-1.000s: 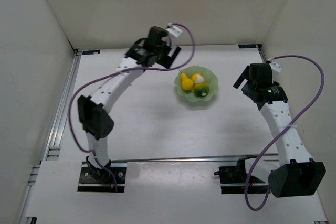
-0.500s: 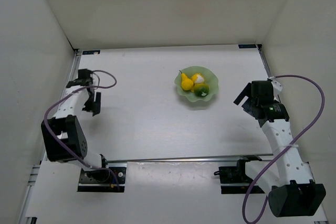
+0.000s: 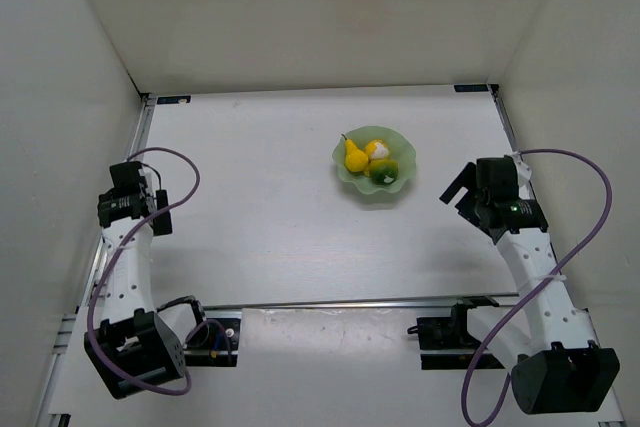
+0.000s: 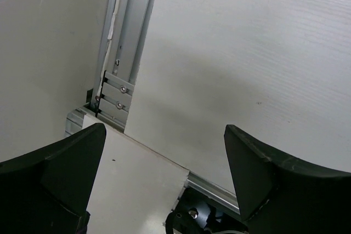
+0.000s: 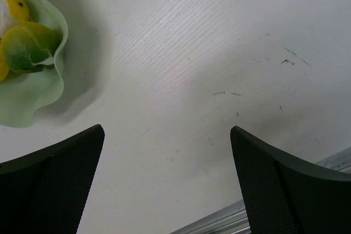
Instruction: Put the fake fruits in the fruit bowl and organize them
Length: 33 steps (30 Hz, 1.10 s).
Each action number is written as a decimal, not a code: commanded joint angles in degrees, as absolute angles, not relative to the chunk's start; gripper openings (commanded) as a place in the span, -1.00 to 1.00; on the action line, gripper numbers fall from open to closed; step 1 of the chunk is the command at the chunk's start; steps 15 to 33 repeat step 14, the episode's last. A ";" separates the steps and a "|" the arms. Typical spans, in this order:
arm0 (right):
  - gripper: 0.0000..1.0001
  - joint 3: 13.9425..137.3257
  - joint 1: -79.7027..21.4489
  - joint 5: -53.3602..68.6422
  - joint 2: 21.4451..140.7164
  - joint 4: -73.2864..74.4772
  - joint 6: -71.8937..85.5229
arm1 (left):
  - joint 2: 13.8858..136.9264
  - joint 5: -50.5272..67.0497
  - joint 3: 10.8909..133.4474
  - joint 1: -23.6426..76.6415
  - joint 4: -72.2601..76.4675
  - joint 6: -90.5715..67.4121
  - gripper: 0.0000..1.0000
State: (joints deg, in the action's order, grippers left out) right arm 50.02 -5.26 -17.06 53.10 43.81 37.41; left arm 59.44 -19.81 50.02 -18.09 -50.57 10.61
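Left edge crops fruit bowl (image 5: pixel 30 100).

Translucent, glossy fruit bowl (image 5: pixel 30 100) on matt, finely grained table (image 5: pixel 219 53).

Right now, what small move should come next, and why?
Probably just park: the pear, the yellow-and-white fruit and the green-yellow fruit all lie in the fruit bowl, and the left end effector and right end effector are open, empty and apart from it.

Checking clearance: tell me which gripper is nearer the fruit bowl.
Right. The right gripper sits just right of the fruit bowl; the left gripper is far off to its left.
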 commanded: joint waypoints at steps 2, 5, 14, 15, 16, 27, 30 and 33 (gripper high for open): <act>1.00 48.52 -5.01 -15.29 50.63 44.47 39.02 | 57.48 -18.54 49.13 -18.02 -50.01 11.51 1.00; 1.00 47.29 -5.01 -15.29 49.23 44.99 39.02 | 58.18 -18.54 49.65 -18.02 -50.01 10.99 1.00; 1.00 45.97 -5.01 -14.34 47.46 44.75 37.27 | 58.80 -12.05 51.23 -18.02 -50.54 10.46 1.00; 1.00 45.97 -5.01 -14.34 47.46 44.75 37.27 | 58.80 -12.05 51.23 -18.02 -50.54 10.46 1.00; 1.00 45.97 -5.01 -14.34 47.46 44.75 37.27 | 58.80 -12.05 51.23 -18.02 -50.54 10.46 1.00; 1.00 45.97 -5.01 -14.34 47.46 44.75 37.27 | 58.80 -12.05 51.23 -18.02 -50.54 10.46 1.00; 1.00 45.97 -5.01 -14.34 47.46 44.75 37.27 | 58.80 -12.05 51.23 -18.02 -50.54 10.46 1.00; 1.00 45.97 -5.01 -14.34 47.46 44.75 37.27 | 58.80 -12.05 51.23 -18.02 -50.54 10.46 1.00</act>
